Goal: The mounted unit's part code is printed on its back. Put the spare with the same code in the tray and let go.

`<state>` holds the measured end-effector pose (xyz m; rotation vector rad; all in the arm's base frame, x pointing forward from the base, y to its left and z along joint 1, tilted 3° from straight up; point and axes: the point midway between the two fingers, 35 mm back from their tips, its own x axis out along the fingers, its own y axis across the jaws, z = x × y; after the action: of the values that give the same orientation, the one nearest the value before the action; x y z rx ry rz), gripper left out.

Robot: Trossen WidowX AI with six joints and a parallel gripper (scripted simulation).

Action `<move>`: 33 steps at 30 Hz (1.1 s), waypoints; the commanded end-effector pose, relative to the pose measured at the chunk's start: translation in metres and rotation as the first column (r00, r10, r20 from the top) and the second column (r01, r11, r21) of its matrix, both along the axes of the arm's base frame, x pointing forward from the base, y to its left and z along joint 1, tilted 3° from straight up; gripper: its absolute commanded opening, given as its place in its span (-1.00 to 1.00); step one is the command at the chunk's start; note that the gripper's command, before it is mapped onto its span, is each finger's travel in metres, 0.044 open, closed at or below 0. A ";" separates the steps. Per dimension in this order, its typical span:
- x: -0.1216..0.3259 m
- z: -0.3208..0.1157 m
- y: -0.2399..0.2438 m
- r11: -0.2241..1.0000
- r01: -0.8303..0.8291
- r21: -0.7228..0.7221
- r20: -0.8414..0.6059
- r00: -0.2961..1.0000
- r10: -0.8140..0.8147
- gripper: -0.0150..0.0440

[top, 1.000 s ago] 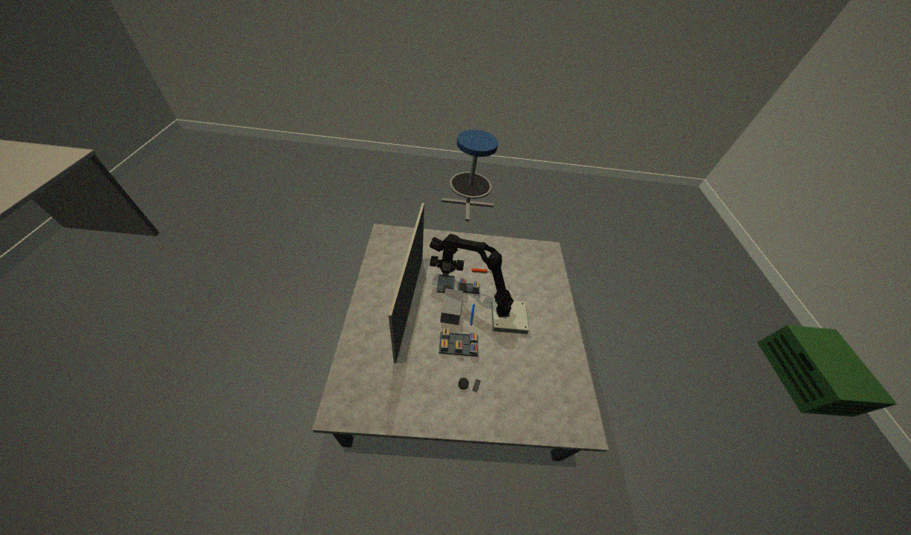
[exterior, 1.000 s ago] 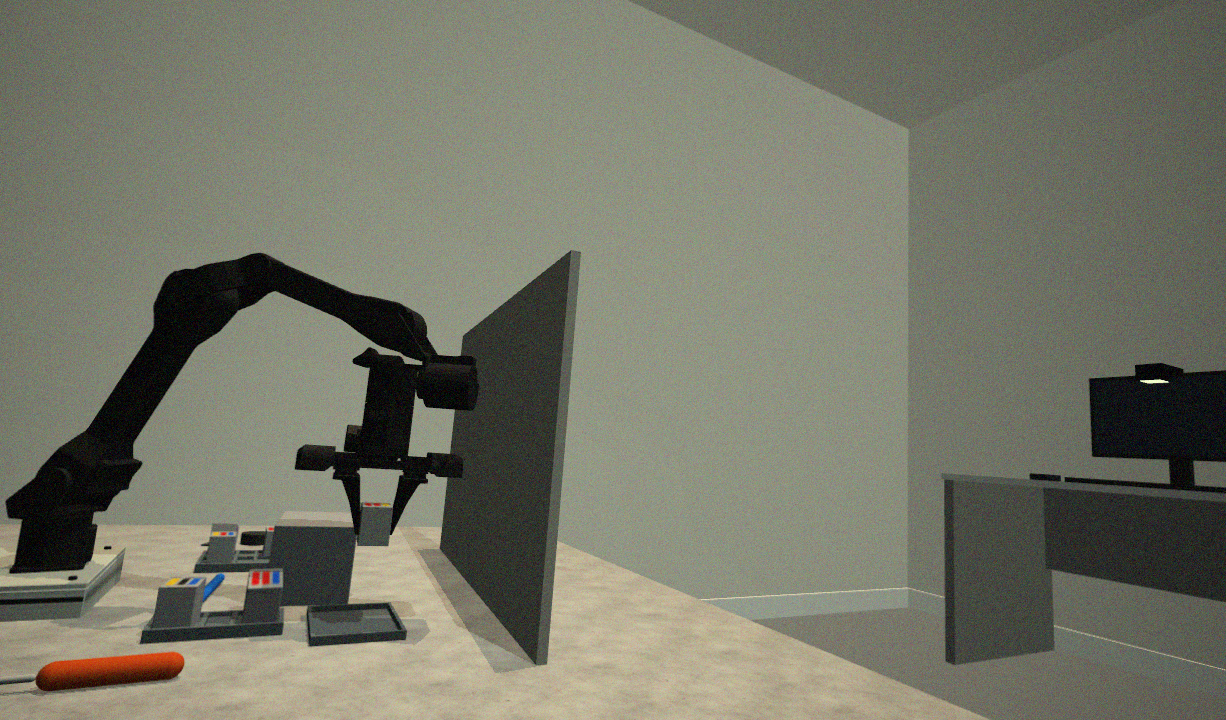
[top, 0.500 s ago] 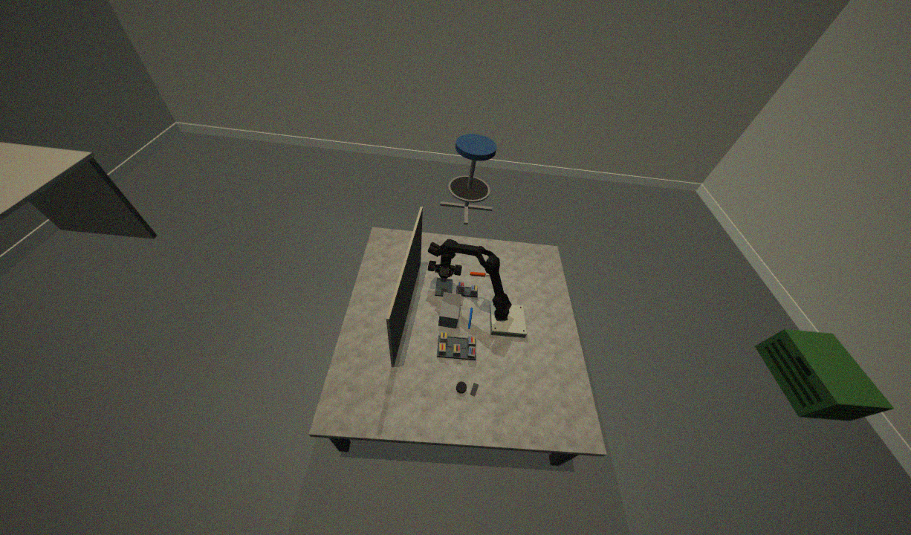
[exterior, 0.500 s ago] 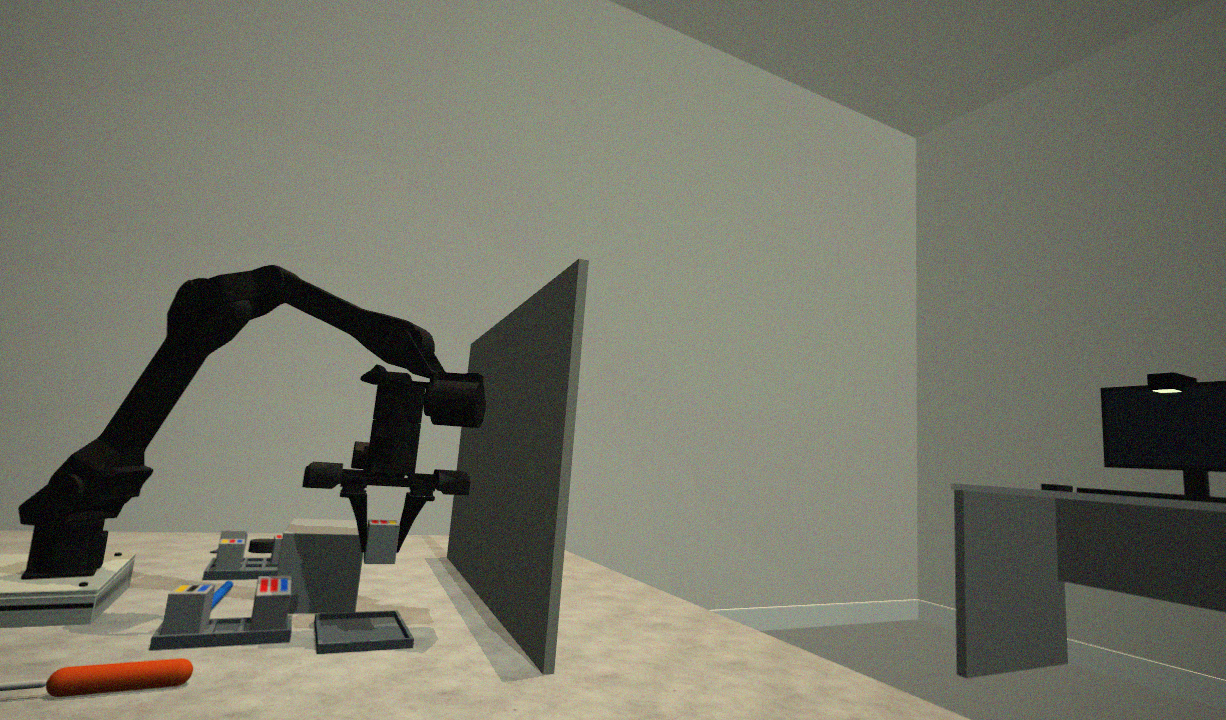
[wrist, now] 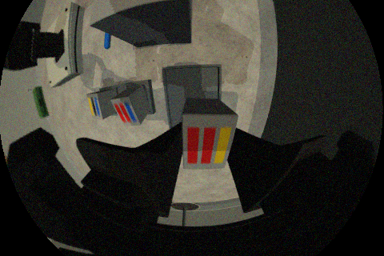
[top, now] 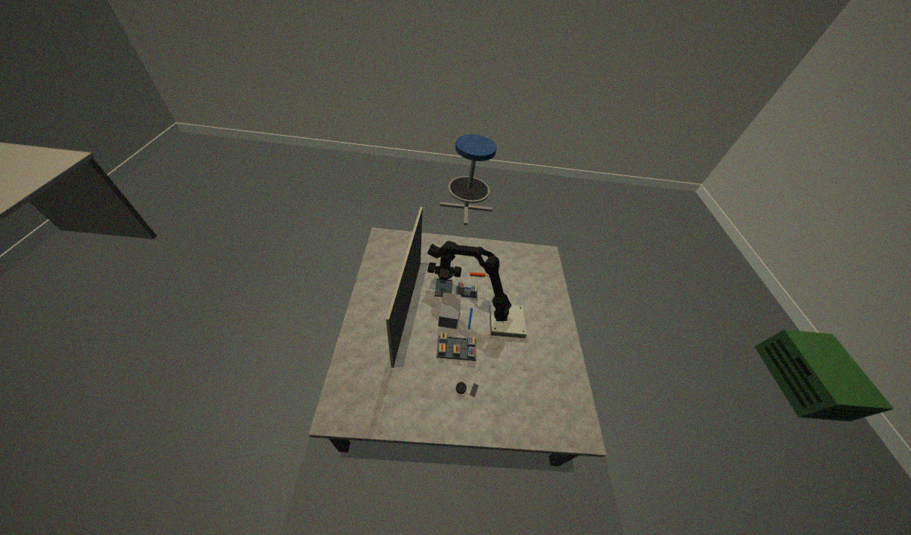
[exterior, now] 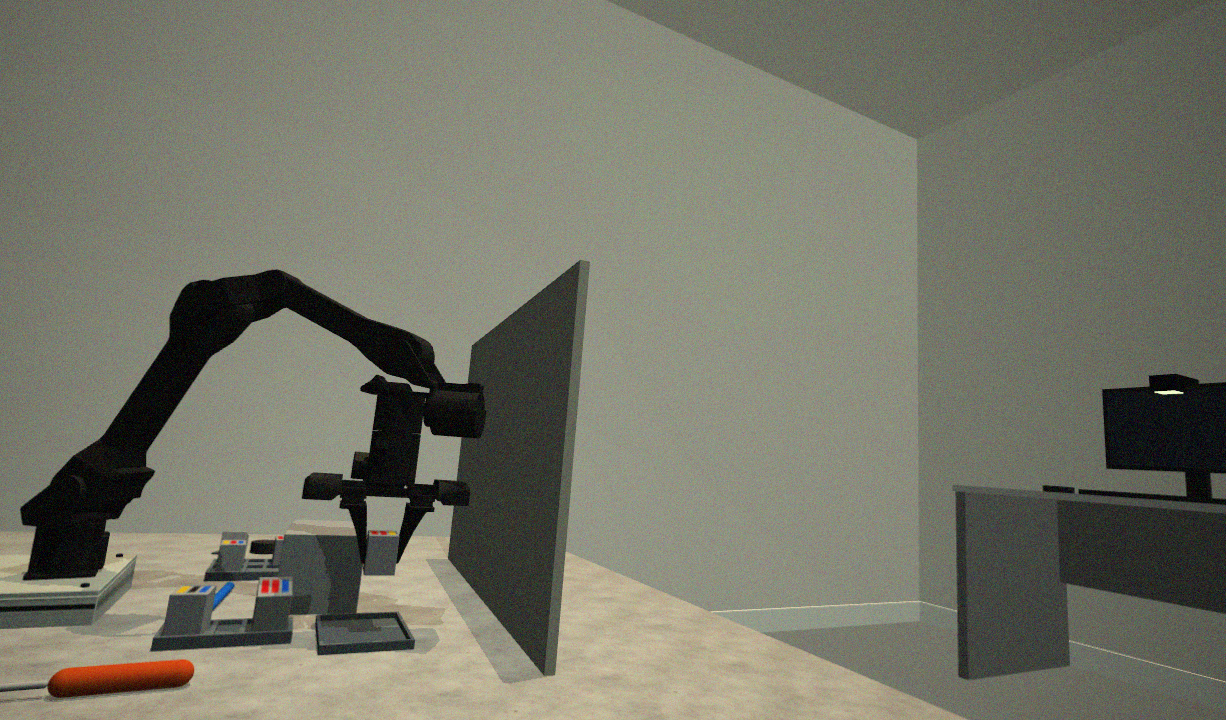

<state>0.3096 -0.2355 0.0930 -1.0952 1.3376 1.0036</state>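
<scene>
My gripper [exterior: 382,557] [wrist: 202,126] is shut on a grey spare block [exterior: 382,560] [wrist: 210,160] with red, red and yellow bars on its top. It holds the block upright, raised off the table. The shallow grey tray [top: 443,286] [exterior: 366,646] [wrist: 166,88] lies below, its inside empty; the block covers part of it in the wrist view. Beside it a small rack [exterior: 228,637] holds a yellow-black-blue spare [exterior: 190,613] [wrist: 94,106] and a red-red-blue spare [exterior: 272,610] [wrist: 127,110]. I cannot make out the mounted unit or its back code.
A large grey block [top: 449,316] [exterior: 326,573] [wrist: 160,24] stands near the tray. A tall dark panel [top: 405,293] [exterior: 519,474] [wrist: 320,68] rises on the gripper's other side. A second rack [top: 455,337] holds several spares. An orange-handled screwdriver [exterior: 120,677] and a blue rod [top: 469,318] [wrist: 107,41] lie on the table.
</scene>
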 end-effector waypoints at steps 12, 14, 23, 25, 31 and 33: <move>0.000 -0.012 0.000 1.000 -0.004 -0.001 0.000 1.000 0.004 -0.49; -0.001 -0.013 0.000 1.000 -0.004 -0.001 0.000 1.000 0.004 -0.49; -0.001 -0.020 0.000 1.000 -0.004 -0.001 0.000 1.000 0.004 -0.49; -0.001 -0.022 0.000 1.000 -0.004 -0.001 0.000 1.000 0.004 -0.49; -0.002 -0.026 0.000 1.000 -0.004 -0.001 0.000 1.000 0.004 -0.49; -0.002 -0.028 0.000 1.000 -0.004 -0.001 0.000 1.000 0.004 -0.49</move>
<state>0.3080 -0.2358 0.0678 -1.0952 1.3377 1.0037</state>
